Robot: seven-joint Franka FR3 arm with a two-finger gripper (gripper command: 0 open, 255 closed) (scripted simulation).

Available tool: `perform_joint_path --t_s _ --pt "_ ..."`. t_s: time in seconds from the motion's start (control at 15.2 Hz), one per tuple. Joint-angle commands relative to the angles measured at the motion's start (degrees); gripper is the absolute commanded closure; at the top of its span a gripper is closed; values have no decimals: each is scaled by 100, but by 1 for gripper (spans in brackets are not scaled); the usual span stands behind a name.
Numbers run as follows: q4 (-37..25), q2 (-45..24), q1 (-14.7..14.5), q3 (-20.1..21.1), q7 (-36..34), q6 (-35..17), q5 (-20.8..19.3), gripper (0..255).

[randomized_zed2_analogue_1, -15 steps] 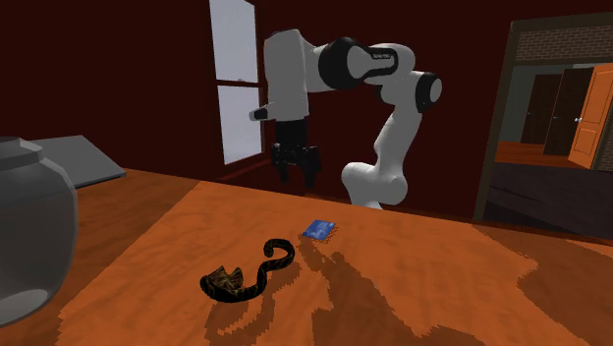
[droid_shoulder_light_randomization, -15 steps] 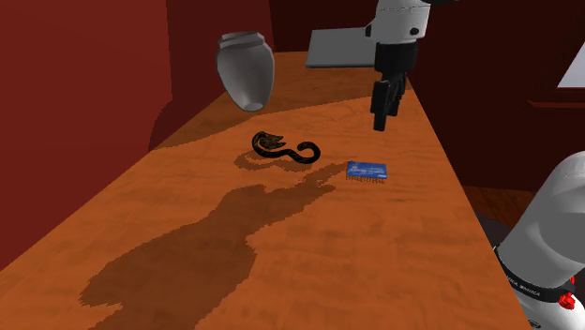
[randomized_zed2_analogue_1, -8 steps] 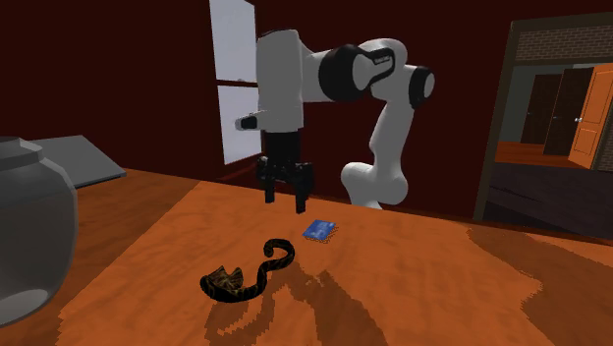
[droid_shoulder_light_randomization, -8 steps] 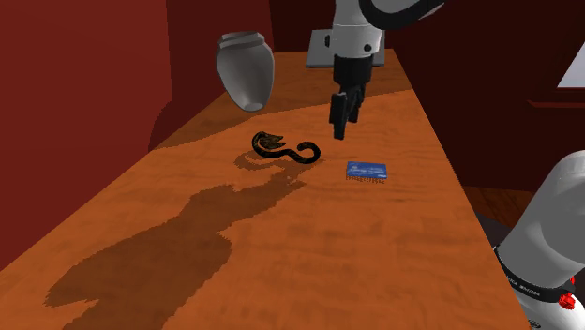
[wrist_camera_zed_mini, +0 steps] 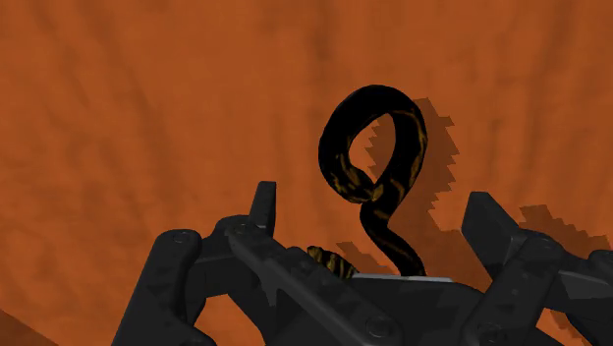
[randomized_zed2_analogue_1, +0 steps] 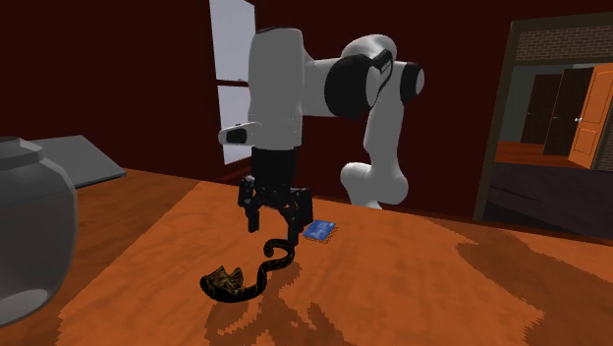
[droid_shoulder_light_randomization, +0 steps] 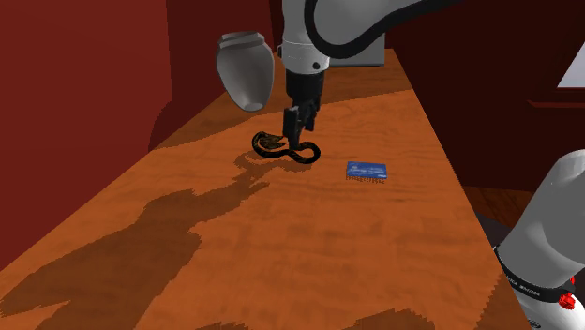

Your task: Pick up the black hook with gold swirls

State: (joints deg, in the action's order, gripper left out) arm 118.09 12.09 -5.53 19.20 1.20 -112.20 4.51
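Note:
The black hook with gold swirls [droid_shoulder_light_randomization: 281, 148] lies flat on the orange wooden table [droid_shoulder_light_randomization: 281, 267], its broad end towards the vase and its curled end [randomized_zed2_analogue_1: 279, 253] towards the blue card. My gripper [droid_shoulder_light_randomization: 298, 127] hangs point-down just above the curled end, open and holding nothing. In the second exterior view the gripper [randomized_zed2_analogue_1: 273, 229] stands a little above the hook [randomized_zed2_analogue_1: 241, 280]. In the wrist view the curl of the hook [wrist_camera_zed_mini: 378, 147] lies just beyond the gripper [wrist_camera_zed_mini: 376, 221], with the stem running back between the spread fingers [wrist_camera_zed_mini: 263, 206], which do not touch it.
A grey vase [droid_shoulder_light_randomization: 246, 70] stands behind the hook, large at the second exterior view's left [randomized_zed2_analogue_1: 29, 231]. A small blue card [droid_shoulder_light_randomization: 367, 171] lies beside the curl. A grey slab [randomized_zed2_analogue_1: 83, 157] rests at the table's far end. The table's edge runs along the shoulder view's right.
The gripper has swung towards the shoulder view's left and come down, from over the card's side of the table to just above the hook. It stayed open. The hook has not moved.

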Motion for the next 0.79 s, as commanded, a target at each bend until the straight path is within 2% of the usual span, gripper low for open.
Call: perform_joint_path --t_s 0.0,0.07,0.66,0.73 --pt "-368 -418 -35 139 -112 -154 -185 0" --pt "-463 -529 -54 179 -150 -198 -245 0" --pt "18 -632 -66 200 -180 -776 -279 0" --pt "13 -634 -64 198 -178 -773 -279 255"
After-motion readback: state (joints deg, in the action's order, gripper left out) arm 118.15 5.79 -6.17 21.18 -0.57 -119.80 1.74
